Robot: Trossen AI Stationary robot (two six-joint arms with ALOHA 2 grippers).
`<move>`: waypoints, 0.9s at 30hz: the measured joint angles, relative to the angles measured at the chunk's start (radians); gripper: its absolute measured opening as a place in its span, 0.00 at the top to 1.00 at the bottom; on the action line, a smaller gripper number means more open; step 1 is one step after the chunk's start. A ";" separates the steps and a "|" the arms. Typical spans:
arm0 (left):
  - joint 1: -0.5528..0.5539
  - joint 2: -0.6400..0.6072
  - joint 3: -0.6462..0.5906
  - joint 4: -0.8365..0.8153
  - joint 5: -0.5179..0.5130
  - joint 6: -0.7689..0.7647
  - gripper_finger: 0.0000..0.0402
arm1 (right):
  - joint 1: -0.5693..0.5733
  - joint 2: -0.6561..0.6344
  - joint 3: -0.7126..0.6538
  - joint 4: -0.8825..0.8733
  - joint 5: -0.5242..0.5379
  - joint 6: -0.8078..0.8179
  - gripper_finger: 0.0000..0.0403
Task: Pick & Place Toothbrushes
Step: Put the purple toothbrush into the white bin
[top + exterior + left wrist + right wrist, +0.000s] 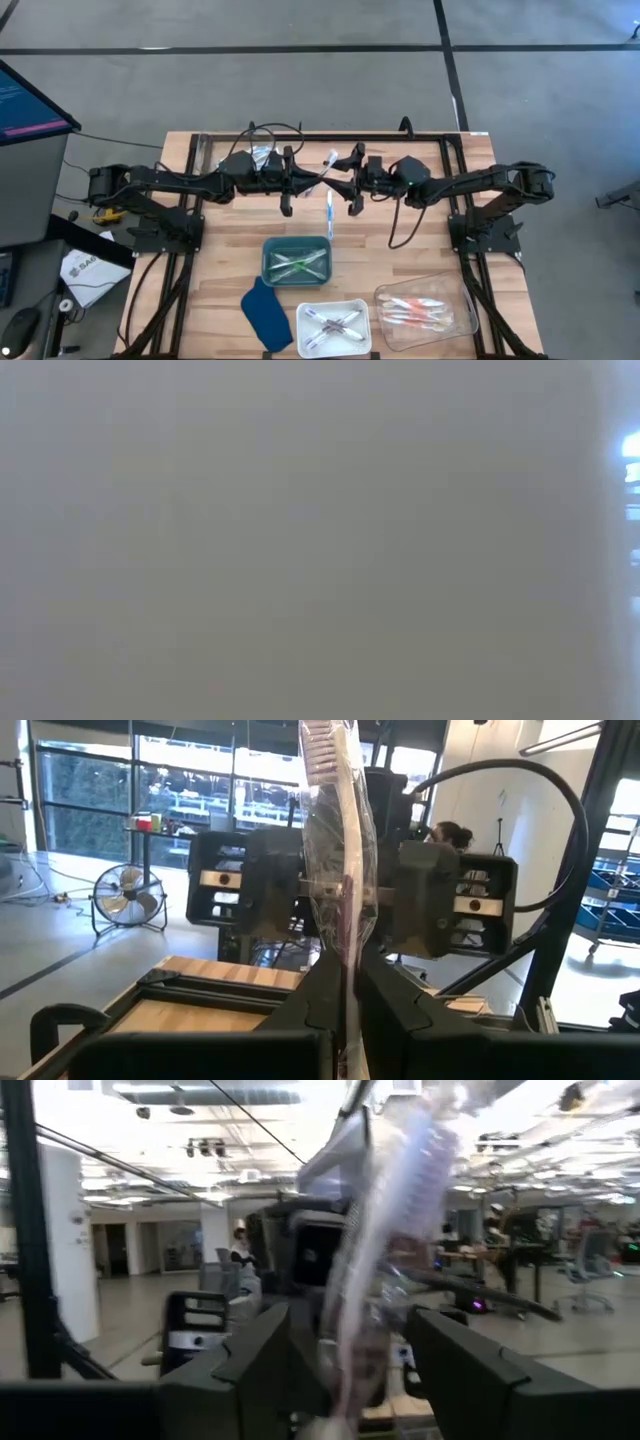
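A toothbrush [335,830] in a clear wrapper stands upright between the two arms, above the middle of the table, with its bristle head [325,740] on top. My left gripper [348,985] is shut on it from the table's left. Facing it from the right, my right gripper [350,1350] is open, one finger [262,1355] on either side of the wrapped toothbrush [385,1250] with a gap showing. In the high view the two grippers meet at the toothbrush [331,162]. The low view shows mostly grey, with a bright strip at its right edge. My left gripper pinches the lower part of the wrapped toothbrush's handle [348,945] between its two fingers. The fingers come in level from the table's left and lie across the handle. The toothbrush stands upright, lifted clear of the table, its head well above the fingers.
On the near half of the table are a green tray [268,262] with green toothbrushes, a white tray [358,312] with purple-grey ones and a clear tray [462,318] with pink-orange ones. A dark blue cloth [265,315] lies beside them. A thin blue stick [329,215] shows below the grippers.
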 joint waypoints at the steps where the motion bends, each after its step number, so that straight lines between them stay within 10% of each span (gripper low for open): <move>1: 0.000 0.000 0.000 0.000 0.000 0.000 0.97 | 0.000 0.000 0.000 -0.006 0.014 0.000 0.52; 27: -0.008 0.021 0.001 0.018 -0.019 -0.002 0.97 | 0.000 0.000 0.000 -0.015 0.025 0.002 0.54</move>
